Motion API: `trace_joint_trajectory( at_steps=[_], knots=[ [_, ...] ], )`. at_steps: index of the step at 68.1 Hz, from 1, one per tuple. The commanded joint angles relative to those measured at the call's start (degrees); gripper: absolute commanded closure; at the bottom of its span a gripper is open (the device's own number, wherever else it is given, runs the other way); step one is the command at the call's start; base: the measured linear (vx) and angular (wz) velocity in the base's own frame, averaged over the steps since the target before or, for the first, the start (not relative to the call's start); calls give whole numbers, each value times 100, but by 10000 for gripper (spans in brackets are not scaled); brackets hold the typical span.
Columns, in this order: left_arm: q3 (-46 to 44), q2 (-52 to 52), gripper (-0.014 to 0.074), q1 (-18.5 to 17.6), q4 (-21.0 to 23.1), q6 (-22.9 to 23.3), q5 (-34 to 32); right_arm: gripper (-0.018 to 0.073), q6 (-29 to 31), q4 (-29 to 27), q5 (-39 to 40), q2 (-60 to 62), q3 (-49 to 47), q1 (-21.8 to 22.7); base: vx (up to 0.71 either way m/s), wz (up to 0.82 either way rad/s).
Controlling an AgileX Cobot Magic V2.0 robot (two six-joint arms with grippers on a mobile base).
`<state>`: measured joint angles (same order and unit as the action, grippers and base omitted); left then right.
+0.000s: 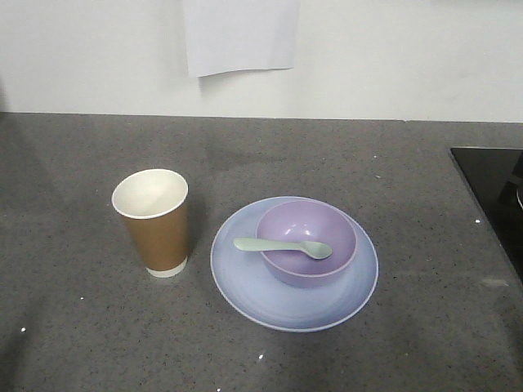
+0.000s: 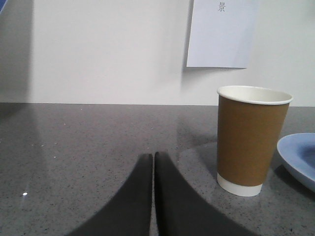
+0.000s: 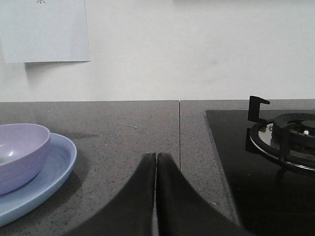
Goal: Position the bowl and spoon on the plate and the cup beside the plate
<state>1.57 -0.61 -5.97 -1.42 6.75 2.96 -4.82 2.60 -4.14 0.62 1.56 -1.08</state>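
On the speckled dark grey stone table (image 1: pixel 82 327), the round, shallow, pale blue-lilac plastic plate (image 1: pixel 270 302) lies at centre frame in the front view. The deep lavender-purple plastic bowl (image 1: pixel 307 241) sits on its upper right part, and the small mint-green plastic spoon (image 1: pixel 283 247) rests across the bowl's left rim, its scoop inside. The tall brown paper cup with a white rim (image 1: pixel 154 221) stands upright just left of the plate, apart from it. My left jaws (image 2: pixel 153 162) are pressed together and empty, low left of the cup. My right jaws (image 3: pixel 156 162) are likewise closed and empty, between the plate and the black glass hob (image 3: pixel 231 162) at right. A white paper sheet (image 1: pixel 239 34) hangs on the wall at top.
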Motion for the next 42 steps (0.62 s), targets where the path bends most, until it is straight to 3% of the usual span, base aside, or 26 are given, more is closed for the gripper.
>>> trace_joint_trajectory(
  at_steps=[1, 42],
  knots=[
    [-139, -40, 603, 26, 52, 21, -460, 563, 61, 13, 467, 101, 22, 33, 0, 0],
    [-139, -40, 603, 26, 52, 21, -460, 563, 61, 13, 467, 101, 22, 33, 0, 0]
  ],
)
